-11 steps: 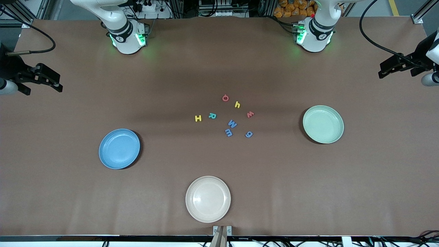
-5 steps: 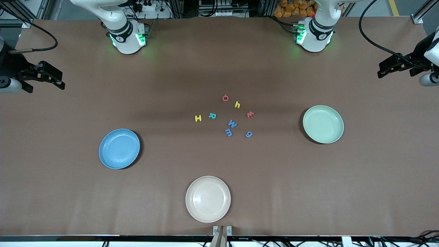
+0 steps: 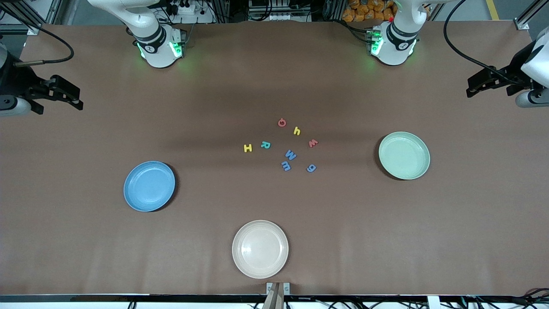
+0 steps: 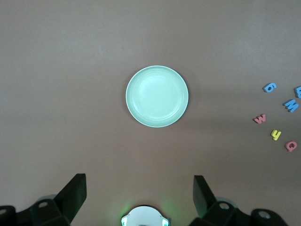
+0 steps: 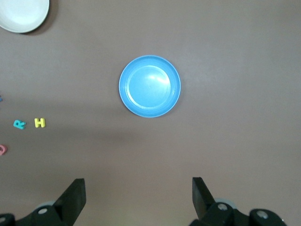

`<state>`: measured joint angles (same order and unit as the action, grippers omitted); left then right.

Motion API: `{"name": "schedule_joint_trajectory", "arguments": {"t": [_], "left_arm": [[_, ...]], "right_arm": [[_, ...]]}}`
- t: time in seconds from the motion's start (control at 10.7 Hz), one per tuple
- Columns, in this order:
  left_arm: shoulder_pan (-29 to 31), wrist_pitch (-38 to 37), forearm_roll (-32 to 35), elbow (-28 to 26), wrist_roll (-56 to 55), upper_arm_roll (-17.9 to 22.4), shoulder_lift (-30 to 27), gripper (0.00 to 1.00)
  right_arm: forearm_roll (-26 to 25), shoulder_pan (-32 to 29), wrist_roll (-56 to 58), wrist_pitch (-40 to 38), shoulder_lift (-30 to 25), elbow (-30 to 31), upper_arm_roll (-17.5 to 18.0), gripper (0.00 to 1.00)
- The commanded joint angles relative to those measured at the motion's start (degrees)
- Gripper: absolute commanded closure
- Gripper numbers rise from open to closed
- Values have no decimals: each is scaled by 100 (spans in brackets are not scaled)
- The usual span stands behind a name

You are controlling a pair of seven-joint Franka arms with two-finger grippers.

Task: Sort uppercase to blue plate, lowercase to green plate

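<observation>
Eight letters [image 3: 291, 154] are clustered mid-table between blue plate [image 3: 149, 186] and green plate [image 3: 404, 155]; left gripper [image 3: 482, 81] and right gripper [image 3: 60, 92], seemingly raised at the table ends, are spread, empty.

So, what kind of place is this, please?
Probably a robotics lab: a brown covered work table, two white robot arm bases with green lights, and small coloured foam letters laid out among plain round plates.

letters: eight loose on table [image 3: 274, 64] centre, none on a plate
blue plate [image 3: 149, 186]: empty, toward right arm's end
green plate [image 3: 404, 155]: empty, toward left arm's end
cream plate [image 3: 260, 249]: empty, nearest camera
left gripper [image 3: 480, 82]: raised at table edge
right gripper [image 3: 64, 94]: raised at table edge
</observation>
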<state>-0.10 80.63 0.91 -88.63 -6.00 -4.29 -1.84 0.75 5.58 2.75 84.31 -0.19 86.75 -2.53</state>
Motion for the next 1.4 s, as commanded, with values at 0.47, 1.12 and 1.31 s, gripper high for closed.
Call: {"name": "schedule_joint_trajectory", "arguments": {"t": [0.47, 1.12, 1.31], "left_arm": [[36, -56, -12, -84, -472, -99, -79, 0], [10, 575, -100, -795, -481, -160, 53, 0], [45, 918, -91, -1129, -394, -160, 61, 0]], "right_arm": [[83, 171, -807, 979, 88, 1123, 770, 0], [101, 892, -2144, 2815, 863, 1992, 1394, 0], [101, 1024, -2793, 3370, 1160, 2249, 1745, 0]]}}
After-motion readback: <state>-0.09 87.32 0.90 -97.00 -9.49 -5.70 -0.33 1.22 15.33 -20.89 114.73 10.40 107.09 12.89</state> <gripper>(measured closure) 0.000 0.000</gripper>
